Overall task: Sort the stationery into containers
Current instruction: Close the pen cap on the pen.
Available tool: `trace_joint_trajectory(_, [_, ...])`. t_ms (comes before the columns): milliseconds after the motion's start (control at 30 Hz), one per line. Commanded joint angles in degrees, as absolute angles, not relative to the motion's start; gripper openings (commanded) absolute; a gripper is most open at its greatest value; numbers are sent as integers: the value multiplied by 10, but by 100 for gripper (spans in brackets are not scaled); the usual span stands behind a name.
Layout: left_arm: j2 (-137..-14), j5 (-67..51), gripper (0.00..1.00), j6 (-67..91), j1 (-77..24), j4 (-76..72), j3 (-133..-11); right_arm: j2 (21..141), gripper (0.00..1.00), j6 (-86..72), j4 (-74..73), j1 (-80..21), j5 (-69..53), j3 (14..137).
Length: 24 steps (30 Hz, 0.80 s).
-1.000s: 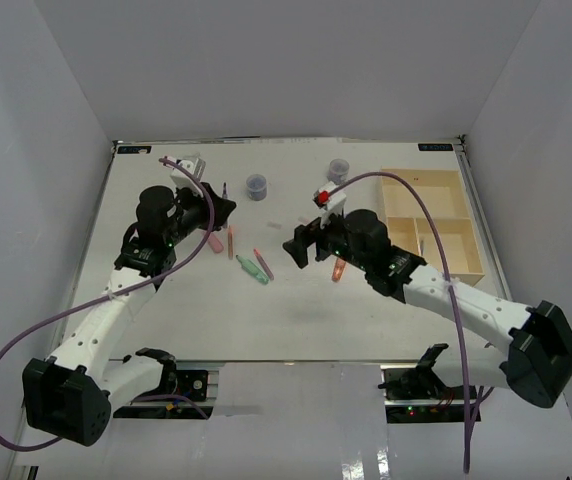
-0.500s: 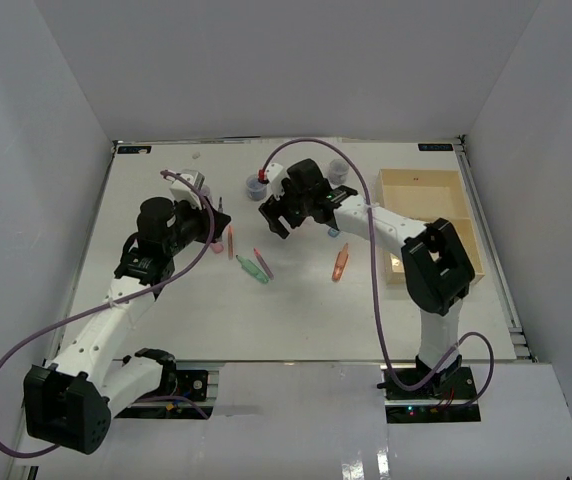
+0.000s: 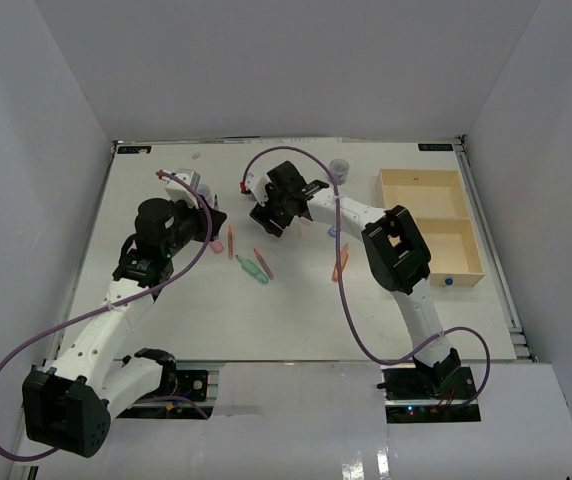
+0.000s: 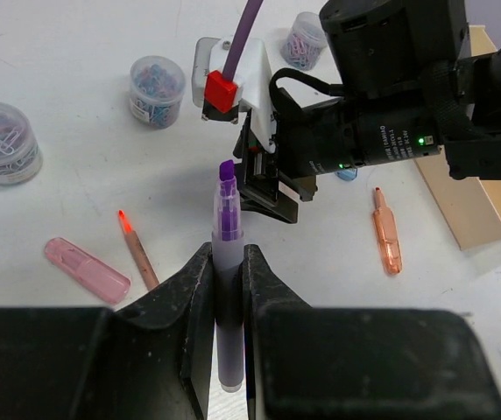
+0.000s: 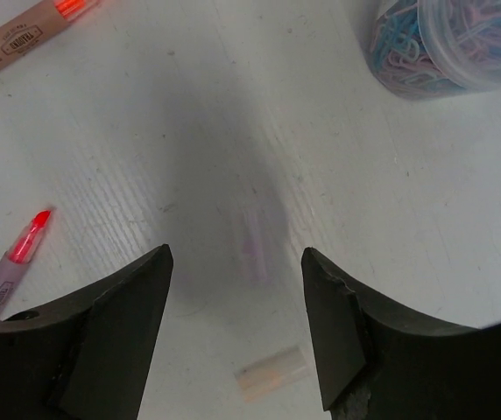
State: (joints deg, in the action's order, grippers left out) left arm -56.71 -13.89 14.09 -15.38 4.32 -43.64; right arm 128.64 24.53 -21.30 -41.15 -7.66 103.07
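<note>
The purple highlighter [image 4: 226, 219] stands upright in the left gripper [image 4: 227, 262], whose jaws are clamped on its barrel. Its uncapped tip points away from the wrist, above the far half of the table [image 3: 296, 320], a little left of the middle. The big change is on the other side. One second ago the right arm was reaching over the middle of the table, near the wooden tray [image 3: 426, 192]. Now it has swung across to the far middle, and the right gripper [image 5: 233, 262] hangs low over the table, well below the highlighter's tip and off to its right. Its jaws are apart and hold nothing, but they are narrower than one second ago. Between them the right wrist view shows only bare table and a faint purplish blur that I cannot identify. A small pale piece [image 5: 272, 372] lies just near of the gap, and a pot of paper clips [image 5: 452, 44] stands further away. I think the two arms come together for the highlighter, to pass it over or to cap it, but it is not yet in any compartment. The orange highlighter [image 4: 387, 241] and the pink cap [image 4: 86, 269] also wait on the table.
</note>
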Motion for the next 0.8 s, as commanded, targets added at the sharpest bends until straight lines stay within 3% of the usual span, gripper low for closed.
trace_joint_trajectory(0, [-557, -139, 0, 145, -151, 40, -435, 1304, 67, 263, -224, -410, -78, 1063])
trace_joint_trajectory(300, [-558, -143, 0, 145, -151, 40, -435, 1339, 59, 267, -224, -410, -94, 1085])
trace_joint_trajectory(767, [-557, -161, 0, 142, -151, 39, -438, 1336, 35, 259, -222, -411, -88, 1072])
